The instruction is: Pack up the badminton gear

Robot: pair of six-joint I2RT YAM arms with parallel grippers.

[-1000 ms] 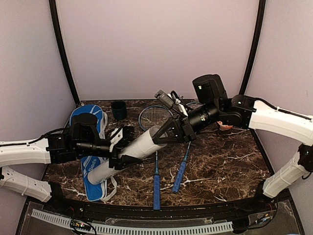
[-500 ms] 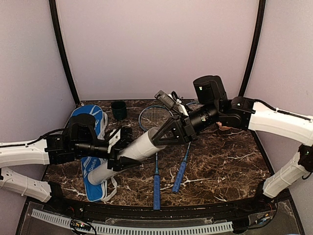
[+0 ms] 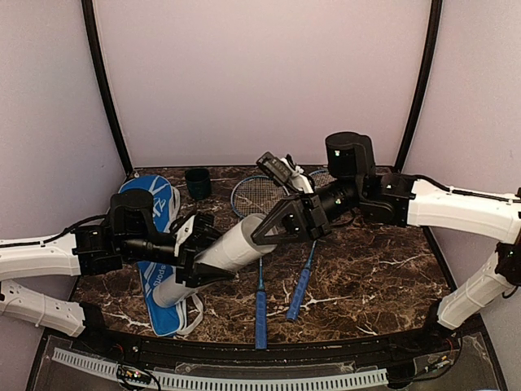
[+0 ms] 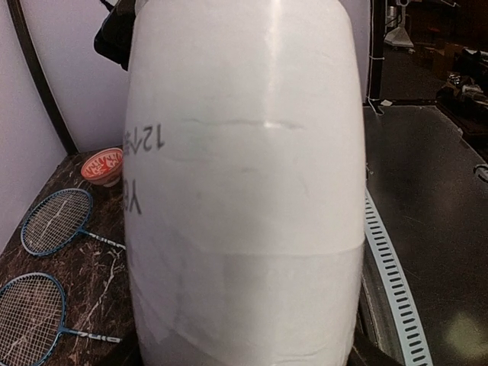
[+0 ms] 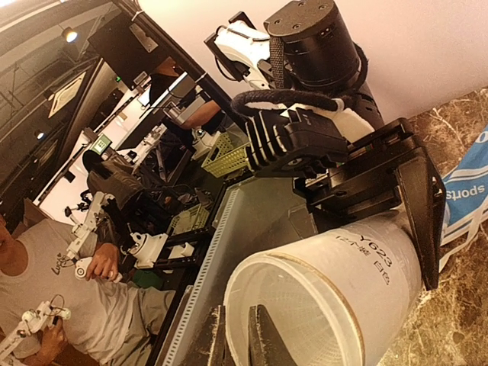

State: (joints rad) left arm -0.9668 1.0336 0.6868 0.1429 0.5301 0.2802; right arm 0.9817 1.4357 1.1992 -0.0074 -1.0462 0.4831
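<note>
The long white tube (image 3: 236,242) hangs tilted above the table, open end up and to the right. My left gripper (image 3: 200,252) is shut on its middle; in the left wrist view the tube (image 4: 244,152) fills the frame. My right gripper (image 5: 238,324) pinches the rim of the tube's (image 5: 358,267) open mouth, one finger inside and one outside, and shows in the top view (image 3: 273,228) too. Two blue-handled rackets (image 3: 260,305) (image 3: 299,293) lie on the table. The blue racket bag (image 3: 155,285) lies under the left arm.
A small dark cup (image 3: 198,182) stands at the back left, near the bag's far end. A red and white bowl (image 4: 101,164) sits beyond the racket heads (image 4: 55,221). The enclosure walls close in the back and sides, with a slotted rail (image 3: 220,379) along the near edge.
The tube and both grippers have shifted slightly toward the near edge. The right arm's forearm has dropped a little. Both grips hold as before.
</note>
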